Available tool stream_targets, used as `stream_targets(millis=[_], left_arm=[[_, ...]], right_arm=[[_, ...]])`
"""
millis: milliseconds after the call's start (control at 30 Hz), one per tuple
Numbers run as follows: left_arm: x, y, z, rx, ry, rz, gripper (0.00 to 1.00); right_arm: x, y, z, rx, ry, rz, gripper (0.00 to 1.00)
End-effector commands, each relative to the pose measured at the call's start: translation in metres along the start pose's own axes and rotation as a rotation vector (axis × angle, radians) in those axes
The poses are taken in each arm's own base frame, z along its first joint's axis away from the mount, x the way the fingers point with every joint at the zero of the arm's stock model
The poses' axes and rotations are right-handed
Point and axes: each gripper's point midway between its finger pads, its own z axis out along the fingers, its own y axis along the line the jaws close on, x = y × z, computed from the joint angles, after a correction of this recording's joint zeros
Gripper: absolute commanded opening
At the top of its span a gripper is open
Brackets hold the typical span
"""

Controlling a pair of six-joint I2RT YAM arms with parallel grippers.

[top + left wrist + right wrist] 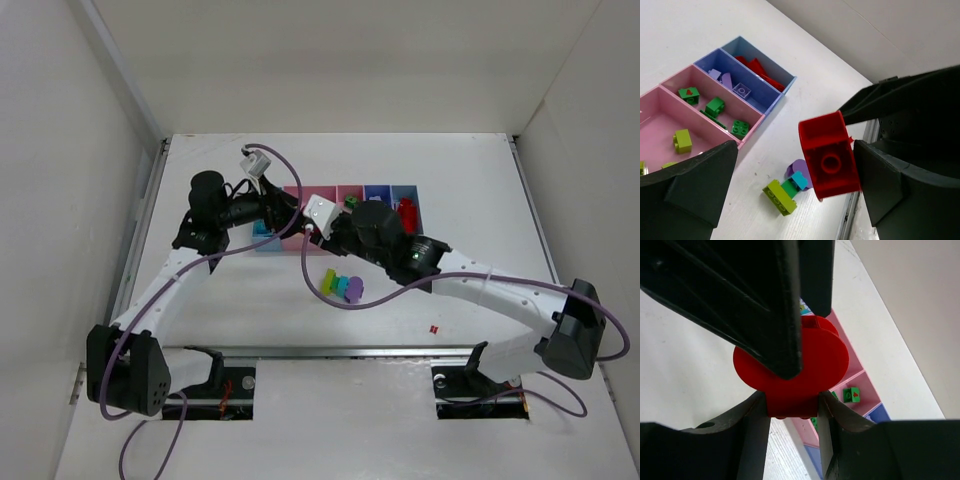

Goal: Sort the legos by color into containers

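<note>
Left wrist view shows a red brick (pixel 830 155) hanging in the gap of the left gripper (pixel 795 147), whose jaws are spread as wide as they go and appear to stand clear of it on both sides. The right gripper (pixel 792 397) has the brick: in its own camera the two jaws pinch the narrow lower block, with the rounded upper part standing free above them. The brick is in the air above the containers (pixel 752 125), over the large pink bin. The end bin (pixel 787 80), at the far end of the row, already holds red pieces and is, I judge, where this one belongs.

The main hazard is crowding. One left jaw lies right across the right wrist view, close against the brick, so a sideways pull by the right arm could drag the brick over it and twist it loose. The grip is also low and narrow, so a knock could pivot it out.

A drop here would land it in the large pink bin below or bounce it into another wrong bin. The green and purple bins sit between it and the red bin, so an early release would missort it.
</note>
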Motion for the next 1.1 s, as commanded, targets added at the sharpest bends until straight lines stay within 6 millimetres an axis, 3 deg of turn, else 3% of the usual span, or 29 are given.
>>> stream_targets(millis=[0, 33, 100, 133, 167, 233, 400, 433, 467, 533, 567, 600, 633, 667, 733, 767, 867, 900, 1000, 1067], left_arm=[[-0.013, 0.011, 0.002, -0.065, -0.051, 0.002, 0.98], [-0.013, 0.009, 0.002, -0.055, -0.047, 0.002, 0.93], [-0.013, 0.006, 0.002, -0.036, -0.045, 0.009, 0.72], [-0.009, 0.005, 0.002, -0.029, -0.036, 0.002, 0.39], [-0.009, 0.005, 0.002, -0.029, -0.036, 0.002, 0.23], [-0.007, 0.002, 0.001, -0.005, -0.027, 0.015, 0.02], [-0.001, -0.001, 0.001, 0.017, -0.003, 0.029, 0.00], [-0.001, -0.001, 0.001, 0.017, -0.003, 0.029, 0.00], [0.001, 0.006, 0.000, -0.022, -0.001, 0.008, 0.00], [-0.003, 0.014, 0.000, -0.071, -0.005, 0.038, 0.00], [0.002, 0.020, -0.001, -0.102, 0.009, 0.029, 0.00], [-0.003, 0.029, -0.002, -0.156, -0.003, 0.047, 0.00], [-0.002, 0.035, -0.003, -0.185, 0.001, 0.069, 0.00], [-0.002, 0.041, -0.004, -0.215, -0.001, 0.063, 0.00], [-0.003, 0.057, -0.007, -0.300, -0.004, 0.061, 0.00], [-0.004, 0.060, -0.008, -0.319, -0.007, 0.071, 0.00], [-0.005, 0.069, -0.009, -0.359, -0.005, 0.087, 0.00], [-0.010, 0.070, -0.010, -0.370, -0.013, 0.104, 0.00], [-0.009, 0.076, -0.007, -0.382, -0.006, 0.096, 0.00], [-0.011, 0.077, -0.007, -0.380, -0.011, 0.113, 0.00]], right_arm=[[-0.038, -0.001, 0.003, -0.004, -0.110, -0.007, 0.00], [-0.038, -0.001, 0.003, -0.004, -0.110, -0.007, 0.00], [-0.042, -0.003, 0.002, 0.000, -0.118, -0.007, 0.00], [-0.042, -0.003, 0.002, 0.000, -0.118, -0.007, 0.00], [-0.042, -0.003, 0.002, 0.000, -0.118, -0.007, 0.00], [-0.040, -0.007, 0.002, 0.023, -0.107, -0.005, 0.00], [-0.034, -0.016, -0.002, 0.082, -0.101, 0.010, 0.00], [-0.026, -0.014, -0.001, 0.091, -0.083, 0.009, 0.00], [-0.024, -0.019, -0.004, 0.120, -0.078, 0.027, 0.00], [0.000, -0.036, -0.009, 0.254, 0.009, 0.055, 0.00], [0.023, -0.045, -0.010, 0.305, 0.069, 0.069, 0.00], [0.039, -0.054, -0.012, 0.353, 0.098, 0.141, 0.00], [0.067, -0.080, -0.017, 0.417, 0.148, 0.210, 0.00], [0.090, -0.089, -0.019, 0.420, 0.192, 0.279, 0.00], [0.117, -0.113, -0.025, 0.436, 0.199, 0.524, 0.00], [0.152, -0.134, -0.035, 0.446, 0.263, 0.644, 0.00], [0.177, -0.160, -0.031, 0.454, 0.303, 0.864, 0.00], [0.181, -0.178, -0.035, 0.471, 0.311, 0.906, 0.00], [0.219, -0.180, -0.012, 0.414, 0.433, 1.016, 0.00], [0.229, -0.176, -0.004, 0.392, 0.480, 1.033, 0.00]])
